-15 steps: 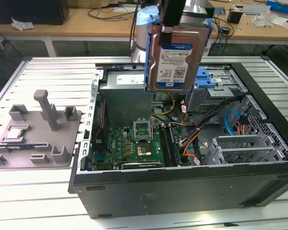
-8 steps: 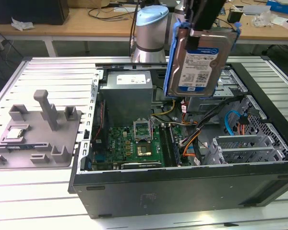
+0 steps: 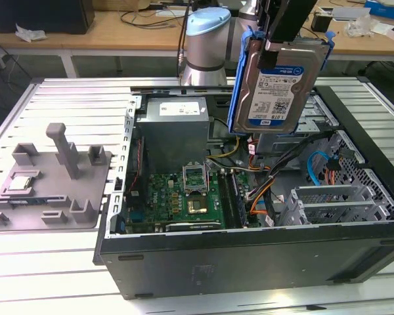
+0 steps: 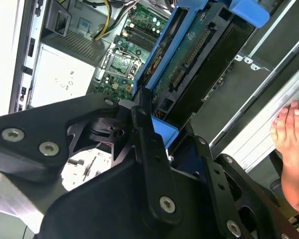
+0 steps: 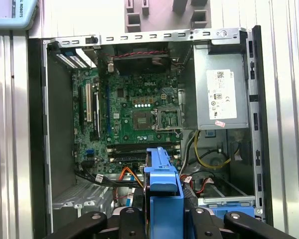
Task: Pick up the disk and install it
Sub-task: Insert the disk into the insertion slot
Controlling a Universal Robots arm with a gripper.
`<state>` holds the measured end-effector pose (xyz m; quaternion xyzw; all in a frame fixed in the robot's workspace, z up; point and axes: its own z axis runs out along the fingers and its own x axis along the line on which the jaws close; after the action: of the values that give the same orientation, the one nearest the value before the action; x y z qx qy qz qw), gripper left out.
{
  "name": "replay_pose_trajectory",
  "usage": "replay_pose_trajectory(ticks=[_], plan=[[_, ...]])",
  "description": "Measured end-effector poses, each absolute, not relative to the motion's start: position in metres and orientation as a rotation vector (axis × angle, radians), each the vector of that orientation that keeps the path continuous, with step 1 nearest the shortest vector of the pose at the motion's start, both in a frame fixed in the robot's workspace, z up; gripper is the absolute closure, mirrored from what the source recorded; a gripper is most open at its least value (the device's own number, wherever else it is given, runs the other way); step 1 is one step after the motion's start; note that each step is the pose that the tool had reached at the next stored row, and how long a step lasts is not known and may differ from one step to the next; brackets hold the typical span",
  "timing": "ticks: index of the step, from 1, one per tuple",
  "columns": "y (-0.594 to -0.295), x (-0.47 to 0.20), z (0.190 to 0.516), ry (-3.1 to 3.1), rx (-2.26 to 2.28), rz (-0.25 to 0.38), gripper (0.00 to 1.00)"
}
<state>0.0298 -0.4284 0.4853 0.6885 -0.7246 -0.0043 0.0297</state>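
The disk (image 3: 276,92), a silver hard drive with a white-and-blue label in a blue carrier bracket, hangs upright above the open computer case (image 3: 249,252), over its back right part in the exterior view. My gripper (image 3: 273,52) is shut on the disk's upper edge from above. In the second wrist view the disk's circuit-board side (image 4: 189,64) and blue bracket run out from between my black fingers (image 4: 148,134). In the first wrist view the bracket's blue edge (image 5: 162,184) sits between the fingers, over the case's cable area.
Inside the case lie a green motherboard (image 3: 184,193), a grey power supply (image 3: 177,128), coloured cables (image 3: 259,197) and a metal drive cage (image 3: 335,203). A grey fixture (image 3: 52,184) stands on the exterior view's left. A person's hand (image 4: 289,134) rests beside the case.
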Motion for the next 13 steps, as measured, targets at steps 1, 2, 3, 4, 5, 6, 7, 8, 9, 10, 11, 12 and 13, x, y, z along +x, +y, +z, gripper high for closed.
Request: replay_pose_trajectory(ticks=[1, 2, 3, 4, 5, 6, 7, 8, 9, 10, 11, 12, 13], plan=[[-0.4284, 0.0298, 0.4853, -2.234, 2.123, -0.013, 0.63], [-0.4284, 0.0298, 0.4853, -2.234, 2.123, -0.013, 0.63], [-0.4284, 0.0299, 0.4853, -2.234, 2.123, -0.013, 0.63], [-0.4284, 0.0298, 0.4853, -2.234, 2.123, -0.013, 0.63], [-0.4284, 0.0299, 0.4853, -2.234, 2.123, -0.013, 0.63], [-0.4284, 0.0299, 0.4853, -2.233, 2.124, -0.013, 0.63], [-0.4284, 0.0299, 0.4853, -2.232, 2.126, -0.012, 0.63], [-0.4284, 0.0299, 0.4853, -2.232, 2.129, -0.010, 0.63], [-0.4284, 0.0299, 0.4853, -2.232, 2.135, -0.003, 0.63], [-0.4284, 0.0298, 0.4853, -2.233, 2.139, 0.002, 0.63], [-0.4285, 0.0298, 0.4853, -2.234, 2.142, 0.006, 0.63], [-0.4288, 0.0299, 0.4855, -2.235, 2.144, 0.010, 0.63], [-0.4295, 0.0299, 0.4854, -2.236, 2.148, 0.015, 0.63]])
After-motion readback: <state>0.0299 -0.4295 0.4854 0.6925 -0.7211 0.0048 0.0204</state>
